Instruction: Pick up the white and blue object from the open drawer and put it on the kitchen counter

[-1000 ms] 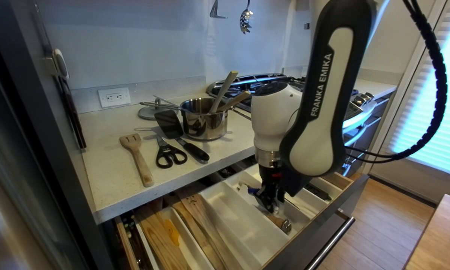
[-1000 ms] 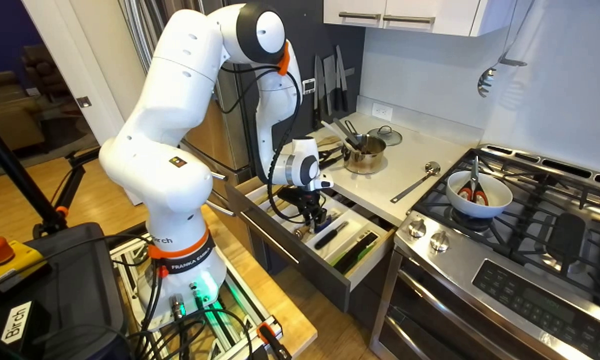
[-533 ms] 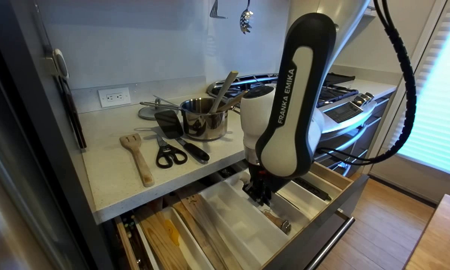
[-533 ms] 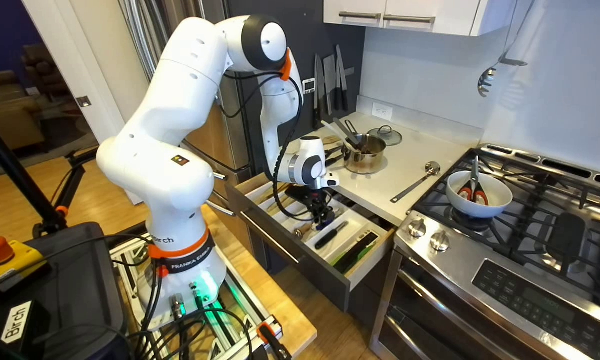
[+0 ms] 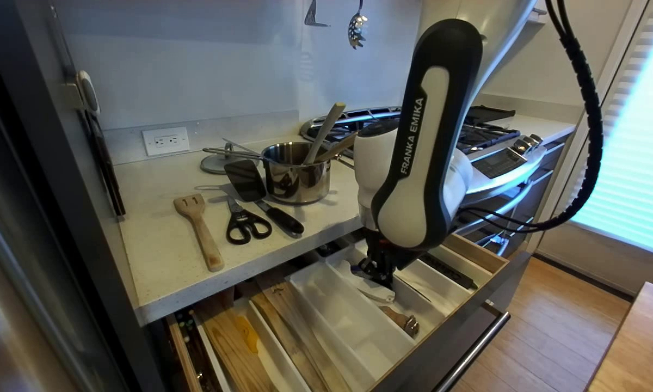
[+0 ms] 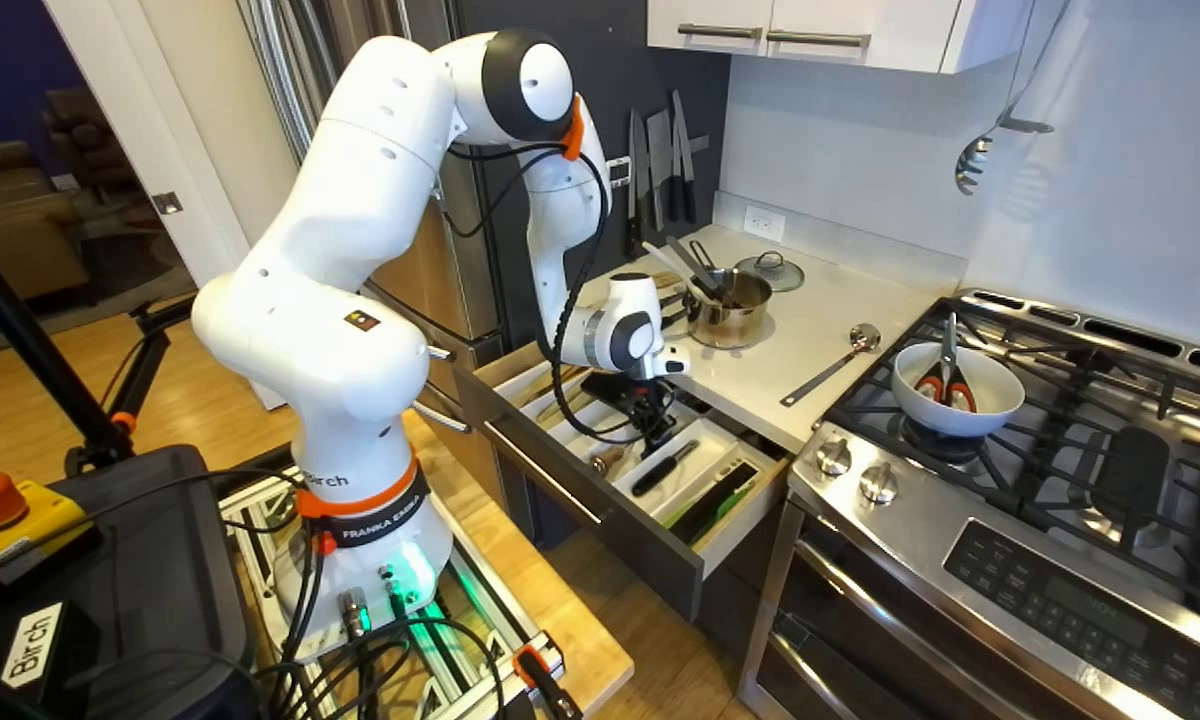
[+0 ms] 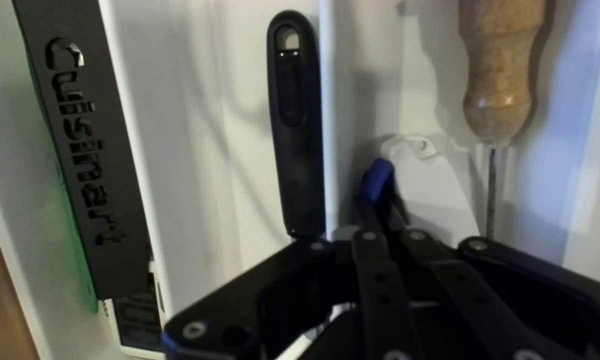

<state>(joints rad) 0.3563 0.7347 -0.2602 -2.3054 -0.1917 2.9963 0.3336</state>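
In an exterior view the claw (image 5: pixel 384 279) has moved toward the kitchen counter (image 5: pixel 152 239) over the last second, and within the last half second the open drawer (image 5: pixel 337 307) has slid in slightly around it. More of a white piece (image 5: pixel 378 292) now shows just below the claw, while a brown-handled tool (image 5: pixel 396 317) lies past that piece, nearer the drawer's front than the claw. In an exterior view, with a steel pot (image 6: pixel 730 320) on the counter beyond the claw, the drawer's front likewise sits a touch farther in; what the claw touches is hidden there. In the wrist view the white and blue object (image 7: pixel 378 181) is in the drawer, its blue part right at the claw's tips; the white piece sits just right of them, and I cannot tell whether it belongs to the same object. A black tool (image 7: pixel 300 165) lies left of the claw, across a divider (image 7: pixel 329 100). The claw is drawn in narrow, but whether it pinches the blue part or merely lies against it I cannot tell. The drawer's shift suggests the claw is pressing on something inside, so the grip probably needs confirming before any lift toward the counter.
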